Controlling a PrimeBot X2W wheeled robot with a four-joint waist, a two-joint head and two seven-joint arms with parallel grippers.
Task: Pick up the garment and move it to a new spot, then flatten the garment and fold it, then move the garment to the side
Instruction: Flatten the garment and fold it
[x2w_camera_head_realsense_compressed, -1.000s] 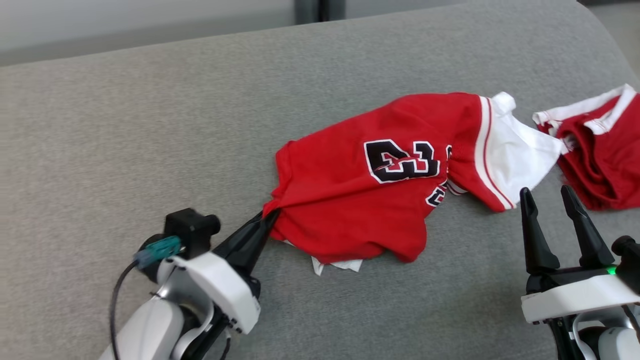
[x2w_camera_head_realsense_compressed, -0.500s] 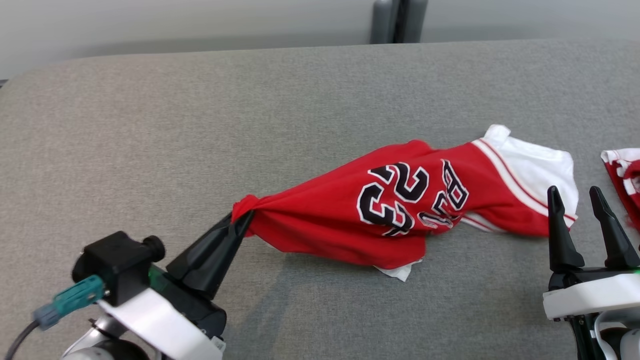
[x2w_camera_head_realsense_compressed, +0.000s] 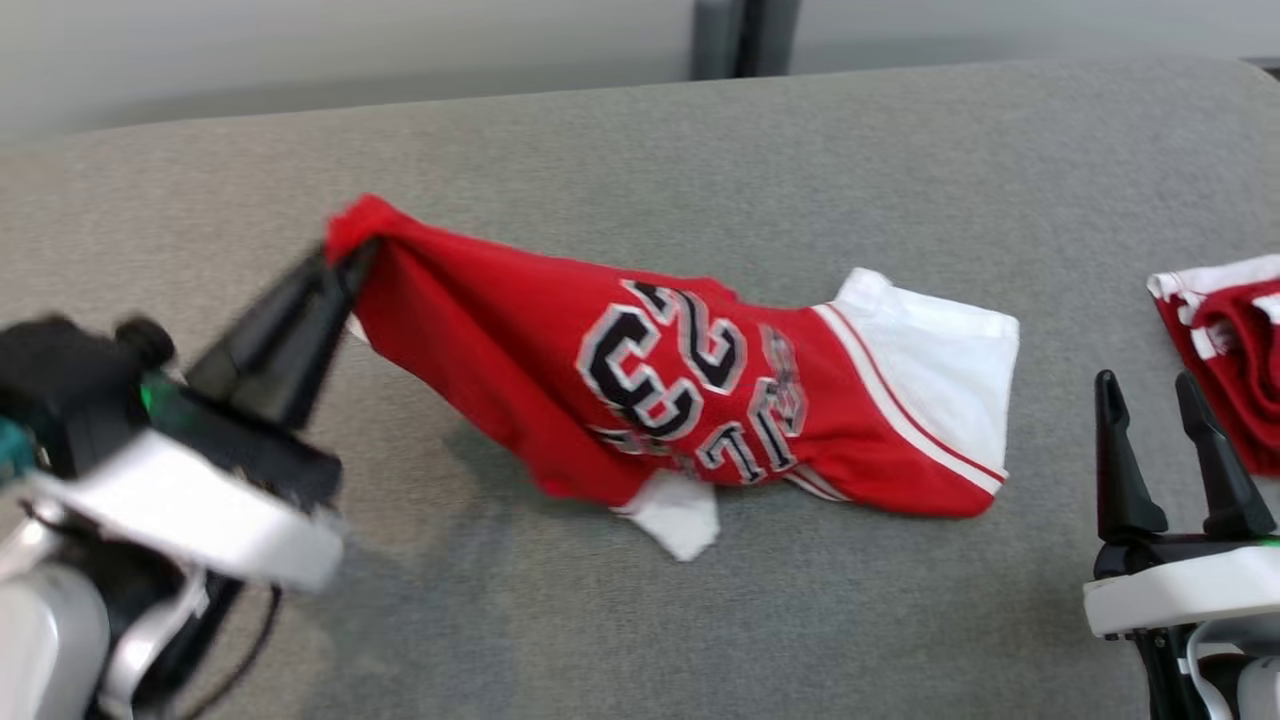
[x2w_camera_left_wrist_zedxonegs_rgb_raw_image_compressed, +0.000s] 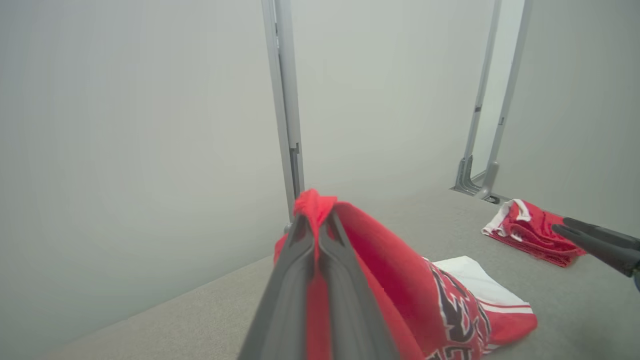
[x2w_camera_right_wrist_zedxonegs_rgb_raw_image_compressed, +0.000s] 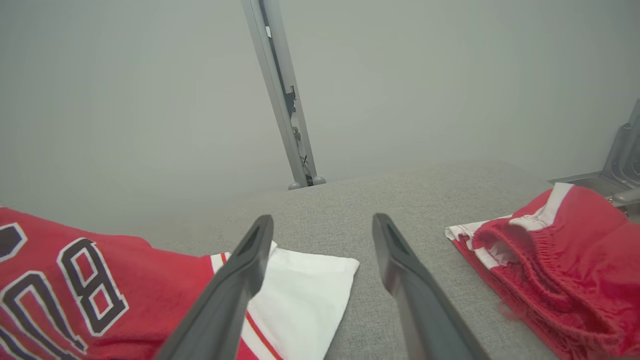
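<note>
Garment (x2w_camera_head_realsense_compressed: 690, 400), a red jersey with black numerals and a white band at one end, lies partly on the grey padded surface (x2w_camera_head_realsense_compressed: 600, 140), across the middle of the head view. One red corner is raised clear of the surface. The white end and a small white flap rest on it.

Left gripper (x2w_camera_head_realsense_compressed: 348, 258): jaws pressed together on the raised corner, with cloth bunched over the tips, as the left wrist view confirms. The cloth slopes taut from the pinch down to the resting end. This suggests the corner grip serves to draw the garment along the surface rather than carry it whole.

Right gripper (x2w_camera_head_realsense_compressed: 1145, 382): jaws spread, holding nothing. Its fingers point up the head view near the white end, between it and a second red garment (x2w_camera_head_realsense_compressed: 1225, 340) bunched at the right edge. The position appears to be one of readiness to take the free end.

Judgement: the relocation step is in hand; flattening and folding are not begun.

Risk noted: a single-corner hold leaves the fabric twisted, and the trailing end could snag on the way.
</note>
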